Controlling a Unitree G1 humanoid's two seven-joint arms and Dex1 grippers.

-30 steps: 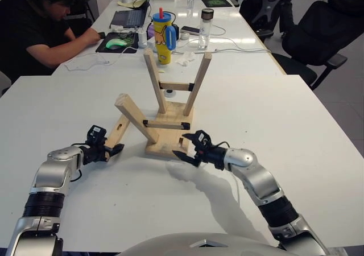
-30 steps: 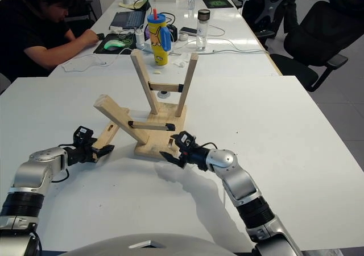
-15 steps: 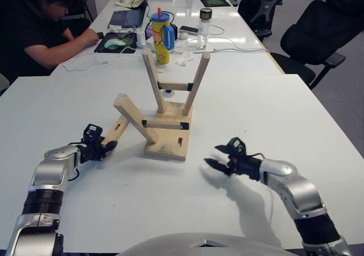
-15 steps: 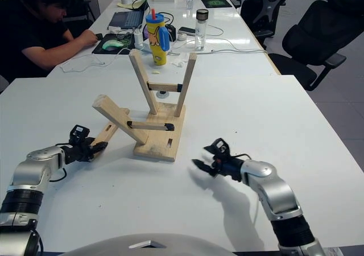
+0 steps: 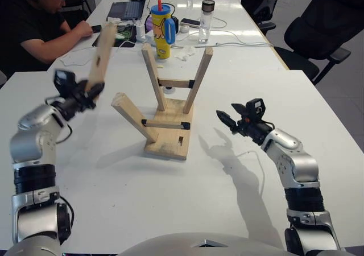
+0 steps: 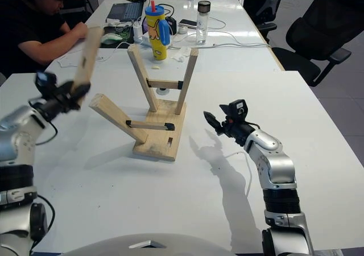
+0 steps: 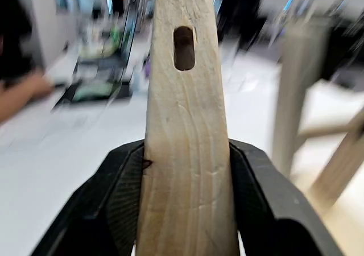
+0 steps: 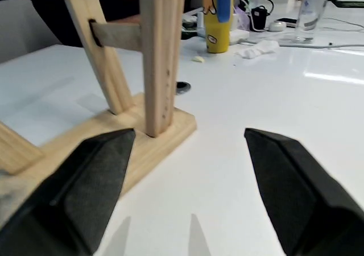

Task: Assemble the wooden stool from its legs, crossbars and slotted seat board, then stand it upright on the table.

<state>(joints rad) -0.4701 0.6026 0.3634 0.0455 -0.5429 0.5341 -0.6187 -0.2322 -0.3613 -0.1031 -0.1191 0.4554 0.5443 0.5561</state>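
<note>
Left pincer [image 5: 90, 90] clamps loose leg [image 5: 103, 50], long axis near-upright, top leaning rightward.

Your two head eyes look forward and down over the table [image 5: 318, 96] from well back, taking in both arms and the stool [image 5: 168, 145]; they share almost the whole scene, with a small sideways offset. Your left wrist camera sits right up against the leg [image 7: 185, 108] clamped in the left gripper [image 7: 187, 193], sighting along it toward the far end of the table. Your right wrist camera looks low across the table through the spread right gripper [image 8: 189, 132], near the stool's base.
</note>
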